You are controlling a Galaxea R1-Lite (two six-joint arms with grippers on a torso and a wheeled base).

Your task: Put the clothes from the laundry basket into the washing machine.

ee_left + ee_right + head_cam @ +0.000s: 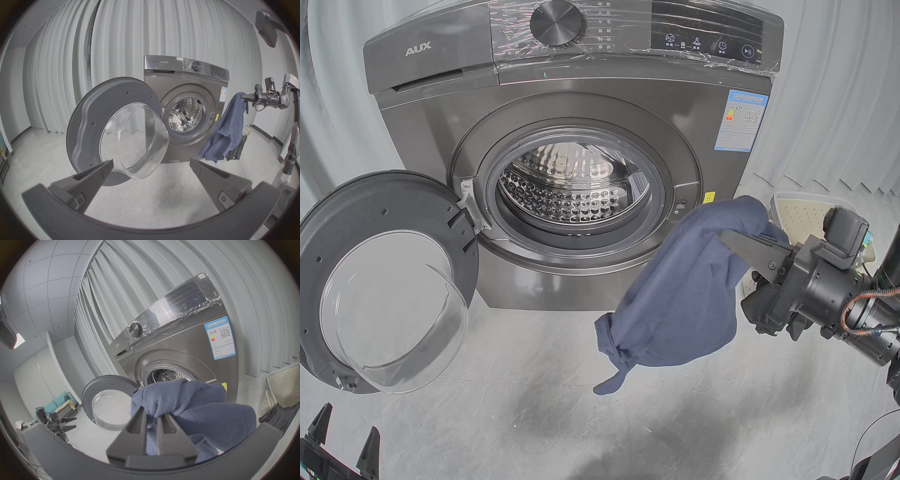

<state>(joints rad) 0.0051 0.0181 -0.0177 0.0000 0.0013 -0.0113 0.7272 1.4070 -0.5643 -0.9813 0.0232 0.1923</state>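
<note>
We saw the right tool [153, 415] clamped together on a fold of a blue garment [681, 294], its two fingers pressed close with the cloth bunched up around them. The garment hung in the air from that grip, in front of the lower right part of the washing machine [575, 100], between the round opening and the laundry basket [800, 215]. Its loose lower end trailed down and to the robot's left, above the floor [519, 387]. None of the cloth had passed into the drum [569, 181], which we could see into as bare shiny metal. The door [369, 212] stood swung wide open on the robot's left, its clear bowl-shaped window facing outward. The pale, perforated basket stood on the floor just to the right of the machine, partly hidden behind the right arm. A dark garment [278, 415] lay over its near edge. The left tool [349, 425] sat low on the robot's left, well apart from the clothes and below the open door. Its fingers were spread apart with nothing between them. A pleated grey curtain [837, 112] hung behind the machine.
</note>
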